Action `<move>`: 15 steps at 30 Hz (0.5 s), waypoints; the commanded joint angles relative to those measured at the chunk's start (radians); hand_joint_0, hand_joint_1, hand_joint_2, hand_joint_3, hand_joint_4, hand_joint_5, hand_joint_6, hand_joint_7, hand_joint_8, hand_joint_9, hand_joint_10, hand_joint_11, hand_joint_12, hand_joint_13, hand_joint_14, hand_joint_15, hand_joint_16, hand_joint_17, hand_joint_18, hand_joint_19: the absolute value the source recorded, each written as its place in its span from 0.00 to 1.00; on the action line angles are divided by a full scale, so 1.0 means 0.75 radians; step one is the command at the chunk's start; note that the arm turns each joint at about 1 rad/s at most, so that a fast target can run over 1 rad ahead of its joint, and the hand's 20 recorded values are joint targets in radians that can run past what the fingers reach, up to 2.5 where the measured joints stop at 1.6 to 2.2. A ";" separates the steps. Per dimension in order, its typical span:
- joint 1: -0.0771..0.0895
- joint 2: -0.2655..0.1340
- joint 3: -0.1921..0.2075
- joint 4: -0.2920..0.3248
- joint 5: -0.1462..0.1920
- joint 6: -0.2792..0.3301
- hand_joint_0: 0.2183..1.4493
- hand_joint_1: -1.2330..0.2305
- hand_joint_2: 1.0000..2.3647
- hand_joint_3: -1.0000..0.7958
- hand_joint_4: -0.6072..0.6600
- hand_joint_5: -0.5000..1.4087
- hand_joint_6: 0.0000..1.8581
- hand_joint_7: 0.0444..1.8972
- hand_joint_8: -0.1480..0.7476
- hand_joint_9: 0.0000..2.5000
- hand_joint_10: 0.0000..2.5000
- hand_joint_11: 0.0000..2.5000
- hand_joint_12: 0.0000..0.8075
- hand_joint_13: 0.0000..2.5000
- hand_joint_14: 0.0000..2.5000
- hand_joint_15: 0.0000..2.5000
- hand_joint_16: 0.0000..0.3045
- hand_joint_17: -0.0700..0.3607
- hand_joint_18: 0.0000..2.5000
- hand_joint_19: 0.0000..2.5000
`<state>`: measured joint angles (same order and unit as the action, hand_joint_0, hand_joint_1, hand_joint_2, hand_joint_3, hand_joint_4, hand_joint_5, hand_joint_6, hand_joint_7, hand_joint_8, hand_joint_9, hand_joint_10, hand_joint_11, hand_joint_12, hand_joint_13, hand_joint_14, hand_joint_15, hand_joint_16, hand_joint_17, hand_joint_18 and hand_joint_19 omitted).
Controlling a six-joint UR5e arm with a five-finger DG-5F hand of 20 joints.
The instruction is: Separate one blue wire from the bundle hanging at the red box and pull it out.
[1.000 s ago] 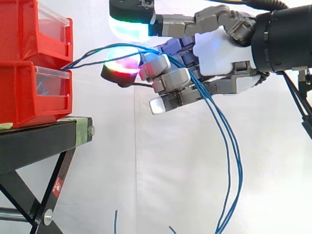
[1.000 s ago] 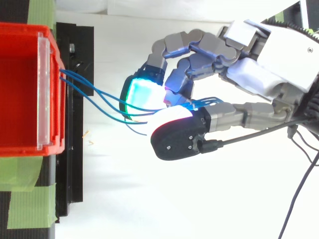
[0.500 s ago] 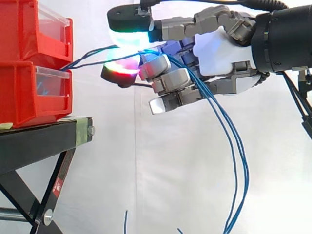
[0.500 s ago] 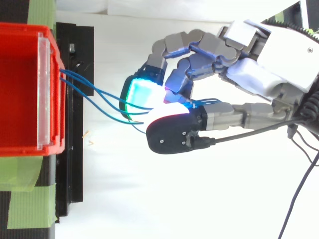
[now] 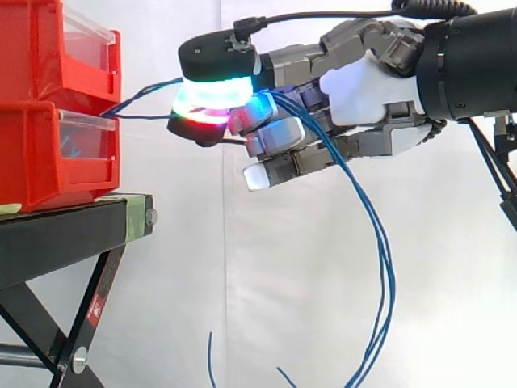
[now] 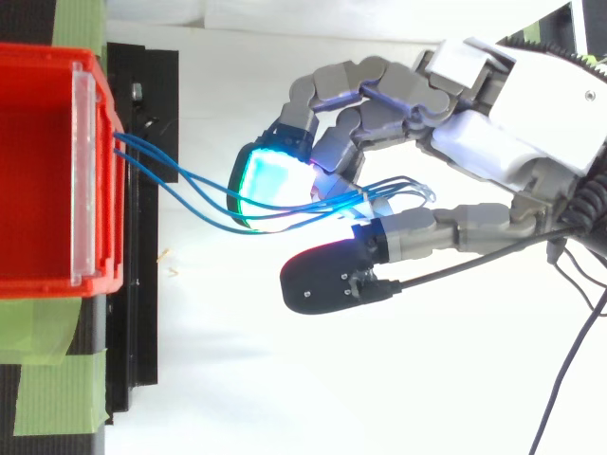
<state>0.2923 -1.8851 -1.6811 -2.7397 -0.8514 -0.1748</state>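
Two bins stacked at left: lower bin [image 5: 56, 158] on the stand [image 5: 73, 230], upper bin [image 5: 48, 48] on top of it. Wires [image 5: 380, 267] leave the top of the lower bin's front and run right to the hand [image 5: 363, 85], level with the bins and apart from them. They pass among the curled fingers [image 5: 279, 133], then hang below the hand. Curtain [image 5: 242, 283] behind.

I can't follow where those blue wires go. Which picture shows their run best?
The side view: the blue wires run from the red bins through the curled hand, then hang in a long loop below it. The top view shows their short stretch from bin to hand, spread apart.
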 commanded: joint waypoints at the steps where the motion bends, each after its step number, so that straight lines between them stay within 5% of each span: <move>1: 0.001 0.002 0.000 0.000 0.000 0.000 0.33 0.27 0.00 0.30 0.67 0.13 0.45 0.54 0.55 0.23 0.30 0.65 0.43 0.28 0.39 0.61 0.13 0.37 0.27 0.36; 9: 0.001 0.002 0.000 0.000 0.000 0.000 0.28 0.38 0.00 0.28 0.69 0.13 0.45 0.53 0.56 0.25 0.33 0.63 0.45 0.30 0.44 0.58 0.13 0.37 0.29 0.38; 15: 0.001 0.000 0.000 -0.002 0.000 0.000 0.35 0.42 0.01 0.38 0.69 0.13 0.45 0.52 0.56 0.26 0.35 0.61 0.43 0.31 0.43 0.58 0.13 0.37 0.30 0.38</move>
<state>0.2930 -1.8851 -1.6812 -2.7407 -0.8514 -0.1749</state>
